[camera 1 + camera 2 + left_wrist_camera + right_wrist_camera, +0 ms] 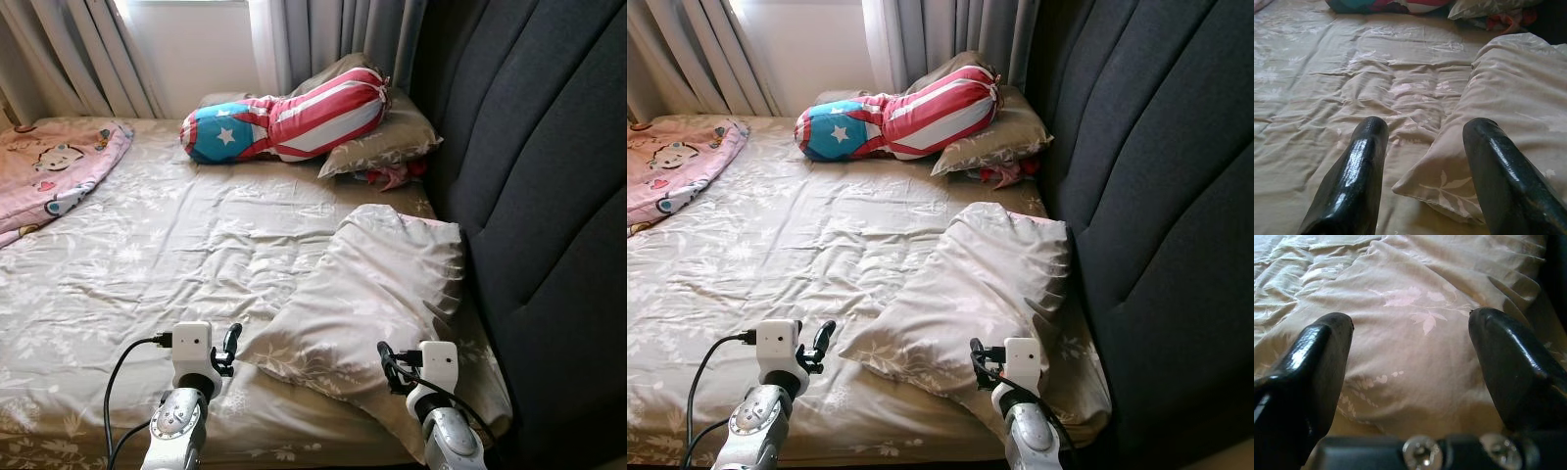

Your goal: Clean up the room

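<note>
A beige floral pillow (367,289) lies askew on the near right part of the bed, one end against the headboard. My left gripper (231,341) hovers just off the pillow's near left corner. In the left wrist view it (1425,129) is open, with that pillow corner (1444,188) lying between the fingers. My right gripper (385,357) hangs over the pillow's near edge. It (1410,323) is open too, and the pillow cloth (1410,357) spreads below it. A red, white and blue bolster (284,122) rests on a second floral pillow (392,137) at the far end.
The wrinkled beige sheet (167,245) covers the bed. A pink printed blanket (49,171) lies at the far left. The dark grey padded headboard (549,196) runs along the right. A red cloth (397,176) is tucked beside it. Curtains (323,34) hang behind.
</note>
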